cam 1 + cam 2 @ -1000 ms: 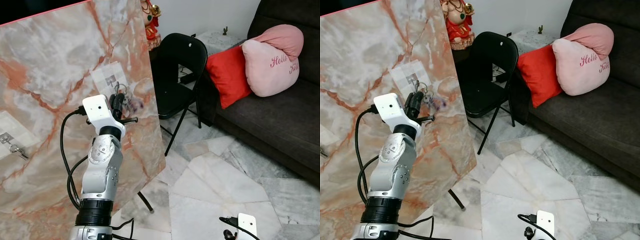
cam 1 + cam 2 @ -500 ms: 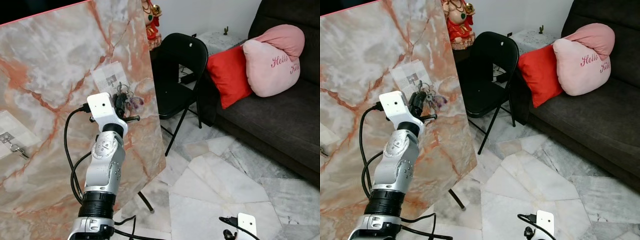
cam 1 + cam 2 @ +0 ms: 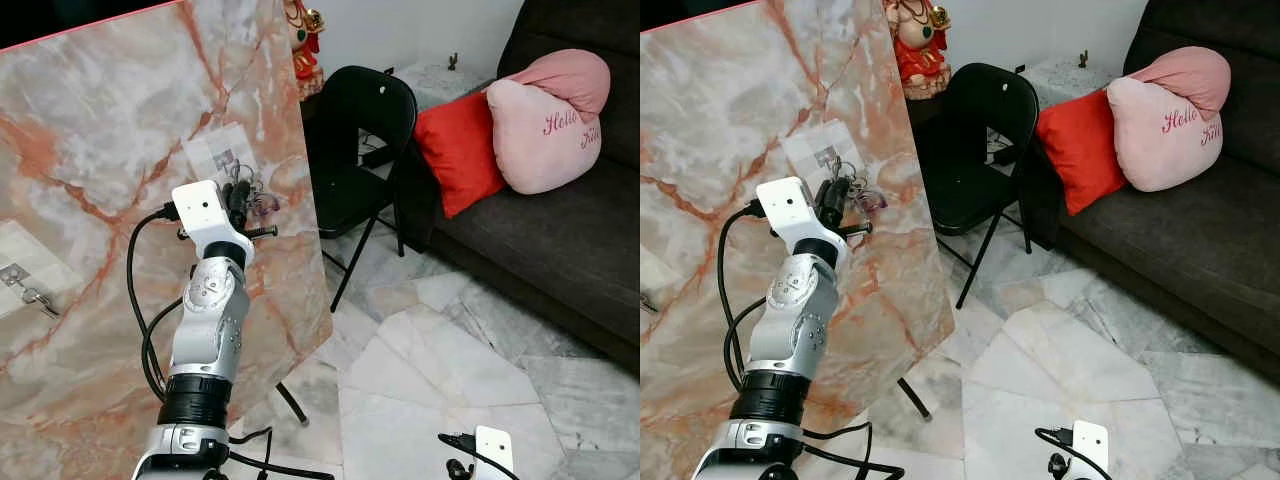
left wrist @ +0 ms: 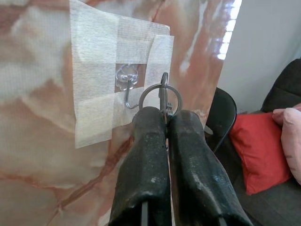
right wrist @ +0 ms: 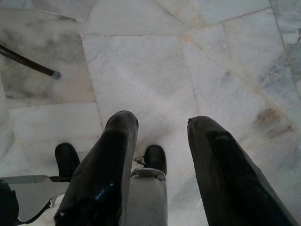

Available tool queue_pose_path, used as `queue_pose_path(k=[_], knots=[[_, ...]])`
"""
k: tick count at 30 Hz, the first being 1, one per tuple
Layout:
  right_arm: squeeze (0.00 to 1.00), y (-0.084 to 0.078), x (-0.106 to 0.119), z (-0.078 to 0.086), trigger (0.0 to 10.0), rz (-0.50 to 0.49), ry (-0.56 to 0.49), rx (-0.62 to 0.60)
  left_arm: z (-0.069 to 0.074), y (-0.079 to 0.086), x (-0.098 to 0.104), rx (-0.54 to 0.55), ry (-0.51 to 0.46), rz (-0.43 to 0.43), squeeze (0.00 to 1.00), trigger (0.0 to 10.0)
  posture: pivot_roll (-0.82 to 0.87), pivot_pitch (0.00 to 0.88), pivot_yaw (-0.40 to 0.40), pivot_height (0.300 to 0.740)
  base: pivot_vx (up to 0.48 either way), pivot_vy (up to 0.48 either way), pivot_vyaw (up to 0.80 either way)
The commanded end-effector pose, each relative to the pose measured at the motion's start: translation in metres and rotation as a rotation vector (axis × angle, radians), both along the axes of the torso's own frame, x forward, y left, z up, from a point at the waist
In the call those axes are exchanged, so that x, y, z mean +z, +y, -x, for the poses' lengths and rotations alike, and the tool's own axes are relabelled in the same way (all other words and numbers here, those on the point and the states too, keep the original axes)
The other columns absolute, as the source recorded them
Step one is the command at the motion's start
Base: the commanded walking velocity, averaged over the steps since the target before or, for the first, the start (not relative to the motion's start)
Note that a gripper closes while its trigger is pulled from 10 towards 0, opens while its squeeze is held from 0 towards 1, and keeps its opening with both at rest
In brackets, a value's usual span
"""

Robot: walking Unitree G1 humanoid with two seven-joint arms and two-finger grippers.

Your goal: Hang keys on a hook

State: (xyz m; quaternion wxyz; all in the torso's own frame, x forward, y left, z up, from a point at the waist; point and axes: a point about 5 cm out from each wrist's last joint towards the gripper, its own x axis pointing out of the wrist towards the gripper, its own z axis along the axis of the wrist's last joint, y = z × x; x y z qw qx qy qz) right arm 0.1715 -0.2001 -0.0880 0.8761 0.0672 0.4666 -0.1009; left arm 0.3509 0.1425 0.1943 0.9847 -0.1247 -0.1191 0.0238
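We saw the left hand [image 4: 165,117] clamped on the keys [image 4: 160,96], ring touching the hook [image 4: 128,89]; the right hand [image 5: 160,141] hung parted at five o'clock; the pillow [image 3: 545,135] read "Hello".

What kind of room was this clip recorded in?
Most likely a home living room: a dark sofa with a red cushion and a pink pillow, a black folding chair, and a marble tile floor.

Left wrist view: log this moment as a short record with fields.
left tool: shut on the key ring, raised at the marble panel
key ring: just beside the hook's tip, whether threaded cannot be told
hook: clear, taped to the marble panel
right tool: open, idle above the floor
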Motion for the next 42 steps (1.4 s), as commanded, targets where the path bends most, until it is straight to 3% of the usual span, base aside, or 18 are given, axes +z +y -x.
queue_pose_path(k=[1,26,42], knots=[[0.00,0.003,0.001,-0.002,10.0,-0.005,-0.008,0.005,-0.002,0.004,0.009,0.024,-0.037,-0.012,0.00,10.0,-0.03,0.003,0.067,0.740,0.000,0.000,0.00],[0.00,0.002,0.001,-0.003,10.0,-0.002,-0.009,0.008,-0.007,0.016,0.005,0.040,-0.015,0.015,0.00,10.0,-0.04,0.004,0.064,0.740,0.000,0.000,0.00],[0.00,0.002,0.001,-0.003,10.0,-0.001,-0.012,0.007,-0.010,0.016,0.003,0.033,-0.005,0.011,0.00,10.0,-0.04,0.005,0.065,0.740,0.000,0.000,0.00]])
